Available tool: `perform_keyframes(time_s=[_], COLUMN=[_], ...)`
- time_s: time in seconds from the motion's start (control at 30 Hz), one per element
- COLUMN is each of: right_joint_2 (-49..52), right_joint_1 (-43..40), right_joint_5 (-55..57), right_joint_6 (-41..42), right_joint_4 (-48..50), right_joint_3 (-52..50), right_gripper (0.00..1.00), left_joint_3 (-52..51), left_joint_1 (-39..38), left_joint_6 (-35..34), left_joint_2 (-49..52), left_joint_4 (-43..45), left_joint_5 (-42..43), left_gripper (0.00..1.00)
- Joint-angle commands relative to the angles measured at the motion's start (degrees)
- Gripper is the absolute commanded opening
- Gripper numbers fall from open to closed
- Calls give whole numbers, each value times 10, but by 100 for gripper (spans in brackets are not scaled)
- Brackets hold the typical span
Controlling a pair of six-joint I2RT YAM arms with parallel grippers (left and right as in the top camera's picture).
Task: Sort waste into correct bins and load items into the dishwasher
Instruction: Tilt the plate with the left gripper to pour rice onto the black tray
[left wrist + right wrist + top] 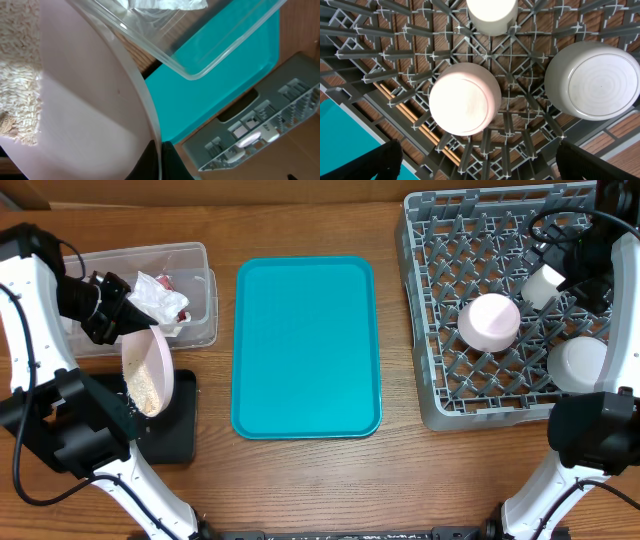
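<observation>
**Plate tilting over the black tray, low rim hard to read**

I'm driving this one remotely, so I'm only going on the camera views. The left gripper is pinching the plate's upper rim, jaws pressed together on it. The plate is standing steeply on edge, with its long line running from the clear tub down toward the front of the table. The rice grains are bunching at the lower end, and that end is hanging over the black tray. So I'm guessing the next move depends on keeping that low end above the tray. The left arm is by far the nearer one.

I'm struggling to tell whether the low rim is touching the tray or just above it. The plate and arm are covering much of the tray, so I can't see any grains in it.

Past that, the napkin is sitting in the tub, and the teal tray is lying between the two sides. Far right, the right gripper is hovering spread wide and holding nothing. It's over the dish rack, where two bowls and the cup are sitting upside down.
</observation>
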Motion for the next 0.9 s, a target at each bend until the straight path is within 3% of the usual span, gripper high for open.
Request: perform_keyframes(time_s=[0.0, 0.87], right_joint_2=[-9, -9], right_joint_1=[-1, -1], right_joint_5=[1, 1], right_joint_6=[2, 3], right_joint_4=[2, 2], right_joint_3=[17, 17], right_gripper=[100, 100], left_joint_3=[4, -10], left_joint_1=[15, 62], left_joint_6=[29, 38], left_joint_2=[-17, -17], left_joint_4=[-2, -2], left_joint_5=[43, 58], left_gripper=[4, 4])
